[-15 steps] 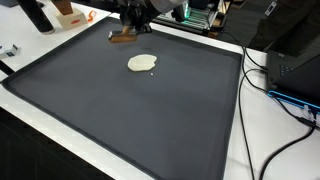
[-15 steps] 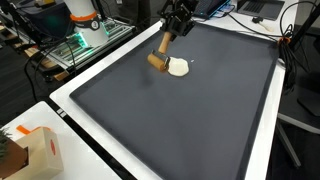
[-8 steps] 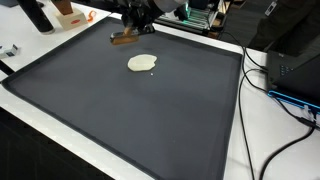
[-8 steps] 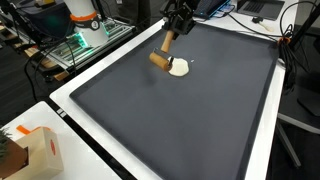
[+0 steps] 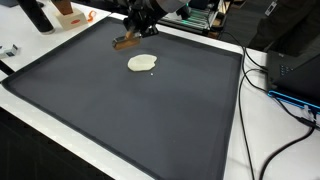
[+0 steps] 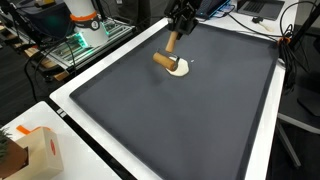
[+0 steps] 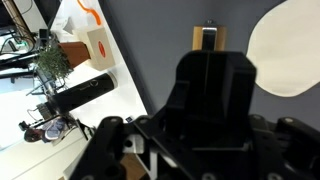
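Observation:
My gripper [image 5: 140,20] [image 6: 181,20] hangs over the far part of the dark mat [image 5: 130,110] [image 6: 190,110], shut on the handle of a wooden tool [image 5: 125,41] [image 6: 166,57]. The tool slants down from the fingers, and its thick head is just above the mat. A flat pale dough disc [image 5: 142,63] [image 6: 181,68] lies on the mat right beside that head. In the wrist view the gripper [image 7: 212,62] fills the middle, the wooden tool [image 7: 207,38] sticks out past it, and the dough disc [image 7: 285,50] sits at the upper right. The fingertips themselves are hidden.
A white table rim [image 6: 110,60] surrounds the mat. An orange-and-white box [image 5: 68,15] [image 7: 95,40] and a black cylinder [image 5: 36,15] [image 7: 80,92] stand beyond the mat's edge. Another box [image 6: 35,150] sits at a near corner. Cables [image 5: 290,100] and equipment lie along one side.
The gripper has shifted a little toward the dough disc, carrying the wooden tool; the tool's head now sits closer to the disc's edge. The dough has not moved.

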{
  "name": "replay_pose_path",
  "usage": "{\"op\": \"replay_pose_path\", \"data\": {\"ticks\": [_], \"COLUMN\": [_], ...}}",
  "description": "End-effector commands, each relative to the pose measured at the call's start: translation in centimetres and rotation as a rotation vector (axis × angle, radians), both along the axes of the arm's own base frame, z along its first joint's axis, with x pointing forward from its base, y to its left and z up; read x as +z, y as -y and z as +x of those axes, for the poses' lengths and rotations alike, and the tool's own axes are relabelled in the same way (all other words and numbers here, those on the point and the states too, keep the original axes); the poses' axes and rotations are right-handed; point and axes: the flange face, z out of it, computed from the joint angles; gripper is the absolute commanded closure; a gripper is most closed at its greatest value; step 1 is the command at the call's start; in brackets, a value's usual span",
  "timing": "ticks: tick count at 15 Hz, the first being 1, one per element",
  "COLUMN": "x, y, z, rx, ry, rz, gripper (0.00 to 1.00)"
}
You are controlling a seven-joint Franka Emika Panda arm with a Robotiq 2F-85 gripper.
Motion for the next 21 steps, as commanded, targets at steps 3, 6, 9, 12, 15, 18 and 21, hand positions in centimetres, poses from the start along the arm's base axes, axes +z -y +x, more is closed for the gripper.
{"op": "replay_pose_path", "data": {"ticks": [3, 6, 9, 12, 15, 18, 21], "x": [1.0, 1.5, 2.2, 3.1, 4.2, 5.3, 6.6], "y": [-0.4, -0.6, -0.6, -0.6, -0.4, 0.0, 0.4], "z": [0.1, 0.2, 0.4, 0.5, 0.5, 0.3, 0.1], "rx": [0.081, 0.118, 0.164, 0.205, 0.237, 0.260, 0.285], "ry": [-0.013, -0.013, -0.017, -0.022, -0.031, -0.042, -0.057], "rz": [0.053, 0.091, 0.140, 0.209, 0.282, 0.337, 0.382], "gripper": [0.77, 0.77, 0.77, 0.77, 0.77, 0.77, 0.77]}}
